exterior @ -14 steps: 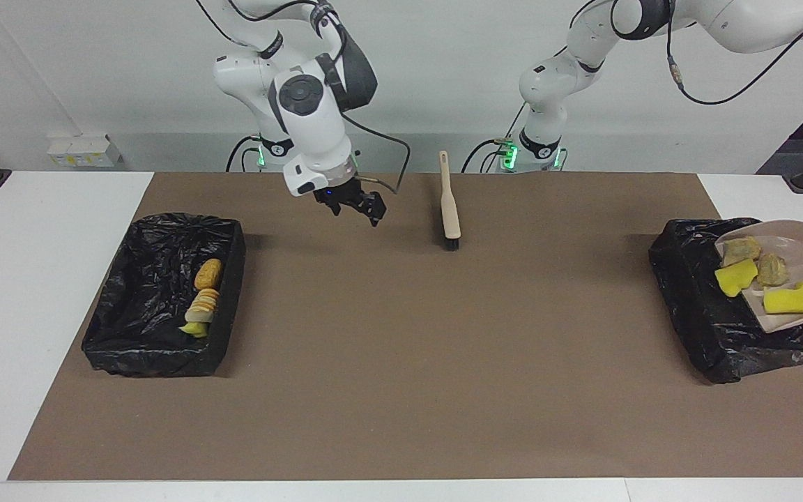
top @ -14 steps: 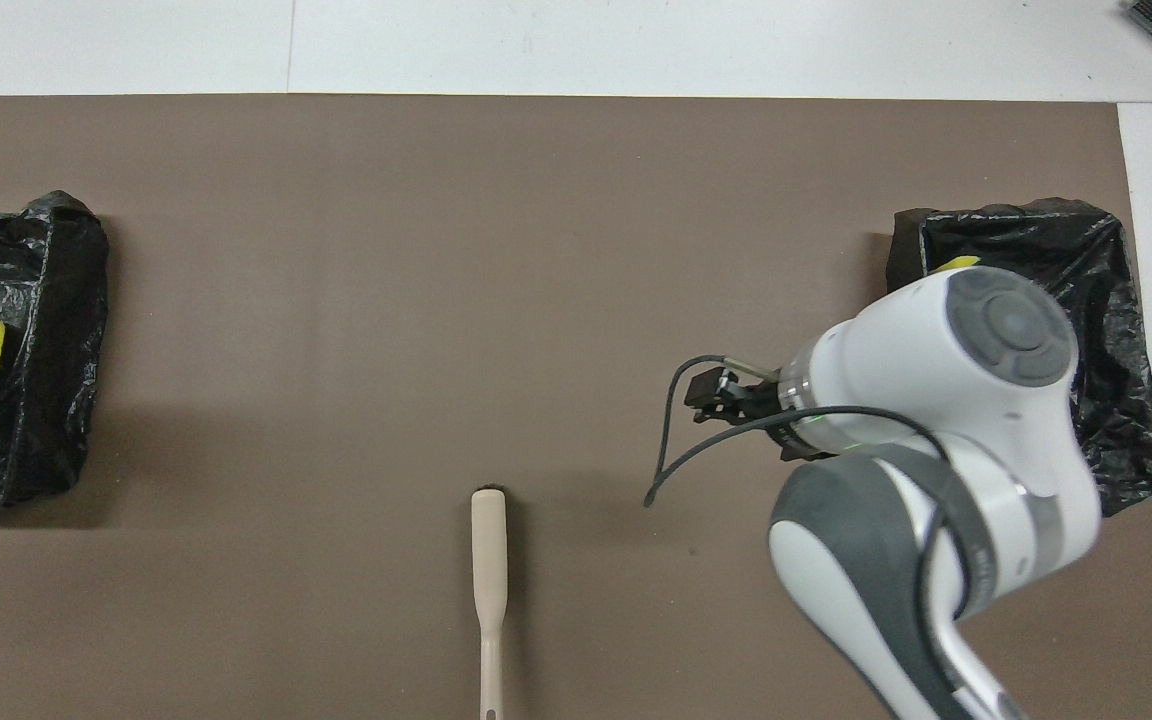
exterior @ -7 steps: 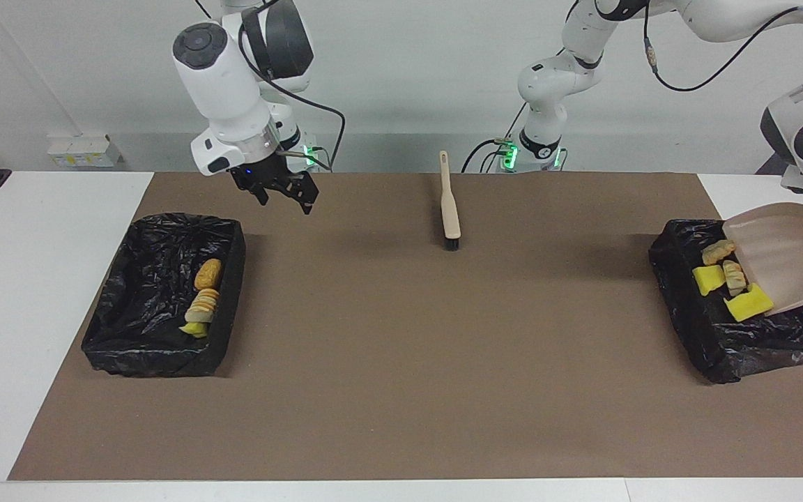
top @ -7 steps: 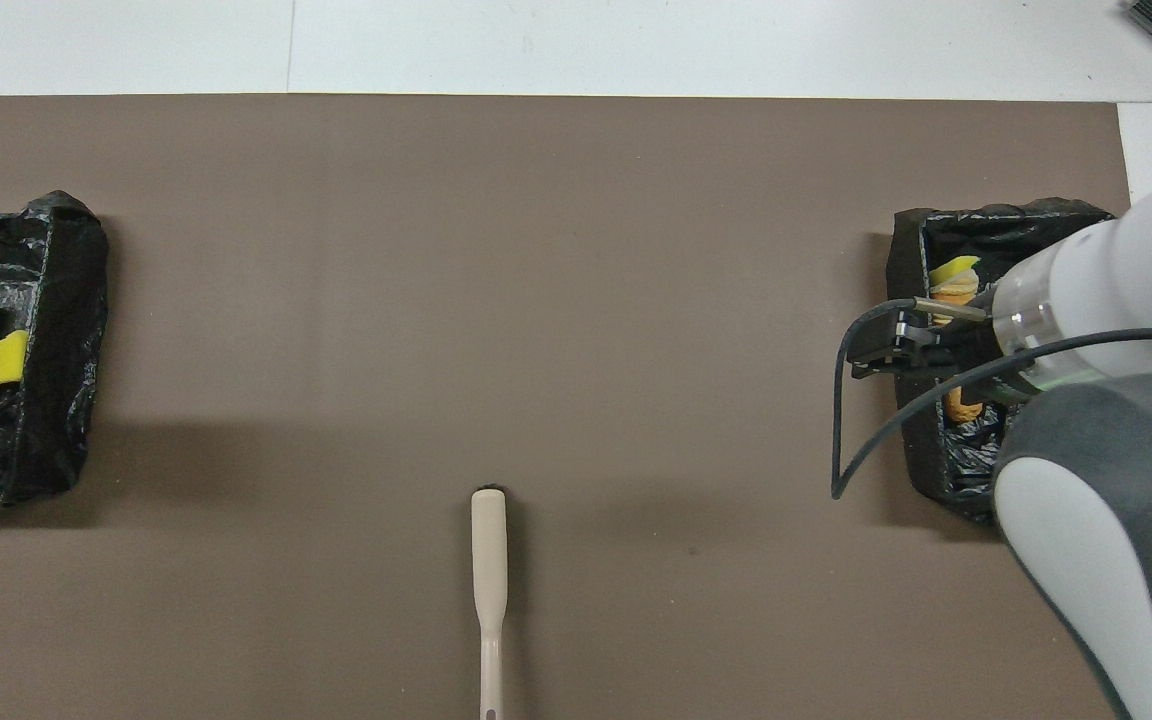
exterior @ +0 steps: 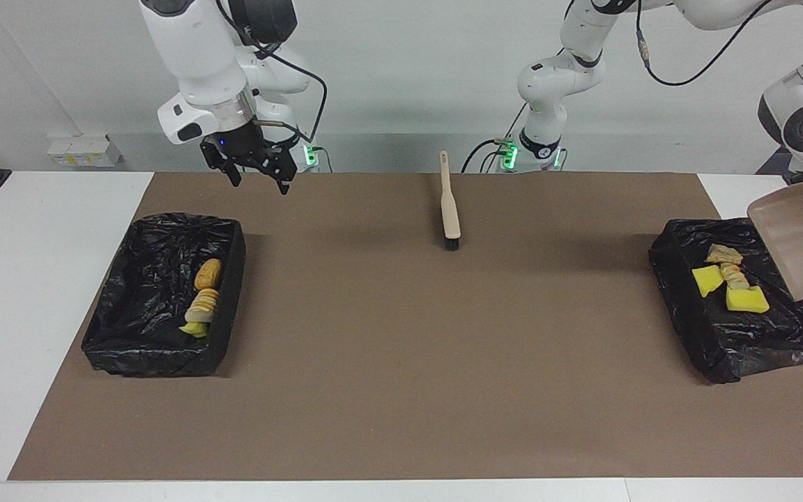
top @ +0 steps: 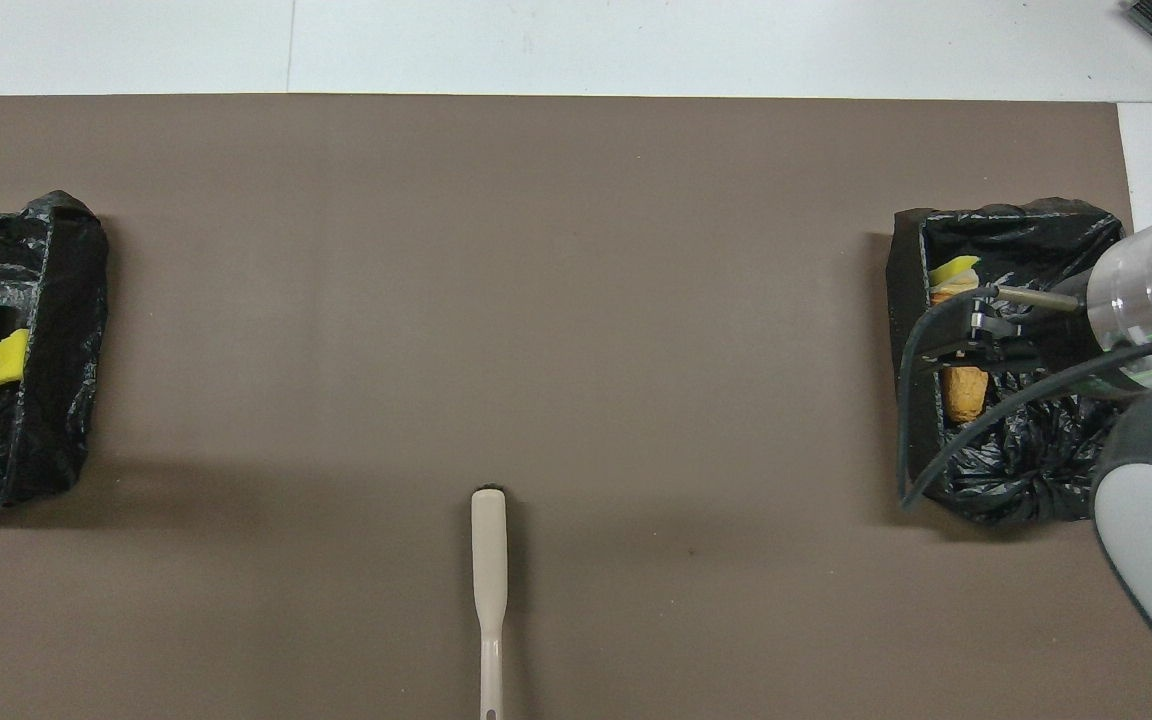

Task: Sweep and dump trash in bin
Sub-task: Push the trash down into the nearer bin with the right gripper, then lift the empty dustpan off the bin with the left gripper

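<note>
Seven scraps of trash [exterior: 746, 300] lay in two black-lined bins, none on the brown mat [exterior: 408, 348].

Four were in the bin at the left arm's end [exterior: 757, 341] of the worktop [exterior: 25, 279]: two bright yellow sponge pieces [exterior: 705, 279] and two pale tan foam lumps [exterior: 722, 254], bunched together near that bin's robot-side edge.

Three were in the bin at the right arm's end [exterior: 143, 279], in a row along the wall facing the worktop's middle: one orange-brown lump [exterior: 208, 273], one tan-and-white banded piece [exterior: 203, 305] and one small yellow-green bit [exterior: 194, 329].

One beige dustpan [exterior: 802, 240] hung tipped steeply over the bin at the left arm's end, its mouth pointing down toward the four scraps and its pan showing no scraps. The left claw was out of view, closed, and the dustpan hung from that arm.

The right claw [exterior: 256, 178] was up in the air, its fingers spread and holding nothing, close to the bin at the right arm's end.

One beige brush [exterior: 450, 209] lay flat on the mat at the middle of the robot-side edge, dark bristles pointing away from the robots.
</note>
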Controlling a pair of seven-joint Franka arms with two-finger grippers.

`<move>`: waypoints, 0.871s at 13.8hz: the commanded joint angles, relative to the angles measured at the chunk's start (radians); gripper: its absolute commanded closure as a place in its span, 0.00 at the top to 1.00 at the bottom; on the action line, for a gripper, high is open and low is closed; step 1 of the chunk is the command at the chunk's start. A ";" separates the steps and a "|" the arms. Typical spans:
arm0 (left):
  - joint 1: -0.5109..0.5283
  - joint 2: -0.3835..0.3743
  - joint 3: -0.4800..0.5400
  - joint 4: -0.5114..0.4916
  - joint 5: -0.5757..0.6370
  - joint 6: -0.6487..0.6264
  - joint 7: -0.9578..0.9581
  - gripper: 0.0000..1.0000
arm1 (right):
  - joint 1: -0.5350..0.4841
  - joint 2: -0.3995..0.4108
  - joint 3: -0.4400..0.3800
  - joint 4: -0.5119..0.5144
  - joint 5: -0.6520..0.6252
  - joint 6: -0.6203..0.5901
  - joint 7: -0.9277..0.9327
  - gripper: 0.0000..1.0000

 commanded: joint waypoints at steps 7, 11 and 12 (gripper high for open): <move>-0.102 0.039 0.010 -0.114 -0.485 0.027 -0.411 0.00 | -0.005 0.050 0.006 0.103 -0.036 -0.081 -0.058 1.00; -0.206 0.101 0.009 -0.140 -0.568 0.024 -0.813 0.00 | 0.041 0.052 -0.050 0.105 -0.032 -0.096 -0.059 1.00; -0.234 0.108 0.009 -0.146 -0.584 0.029 -0.913 0.00 | 0.046 0.052 -0.058 0.105 -0.033 -0.096 -0.065 1.00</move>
